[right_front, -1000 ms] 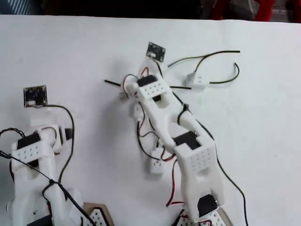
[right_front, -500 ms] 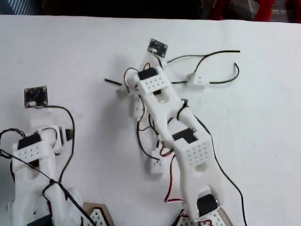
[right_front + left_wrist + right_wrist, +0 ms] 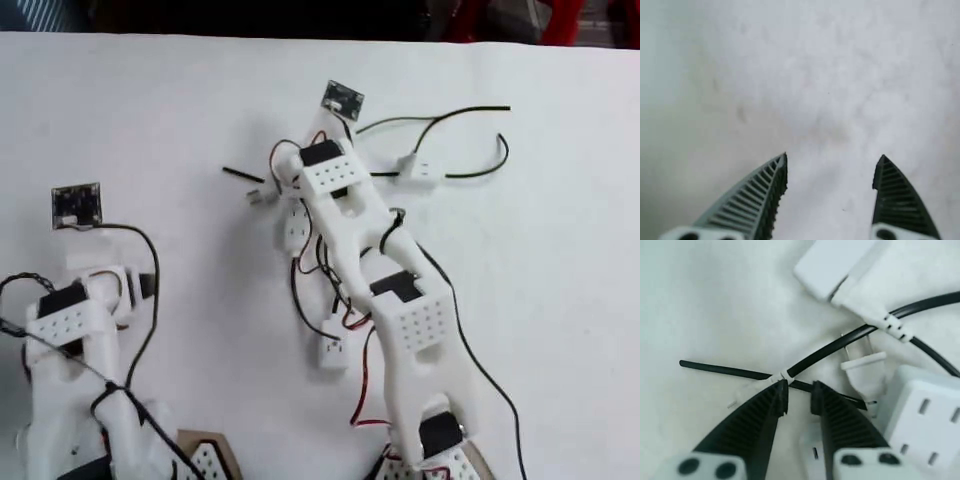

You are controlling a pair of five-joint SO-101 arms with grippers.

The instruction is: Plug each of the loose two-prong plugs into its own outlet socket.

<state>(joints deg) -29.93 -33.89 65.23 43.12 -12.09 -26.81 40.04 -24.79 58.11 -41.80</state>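
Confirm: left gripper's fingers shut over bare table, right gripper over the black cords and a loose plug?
One error: the left gripper has its fingers wide open, per the left wrist view. It is over bare table; the right gripper is over the black cords and a loose plug.

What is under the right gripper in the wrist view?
A black cable crosses beneath the right gripper, with a white outlet socket showing in the gap. Its fingers cover the rest of that socket.

Robotics lab: white table (image 3: 560, 250), 2 printed arms (image 3: 410, 330).
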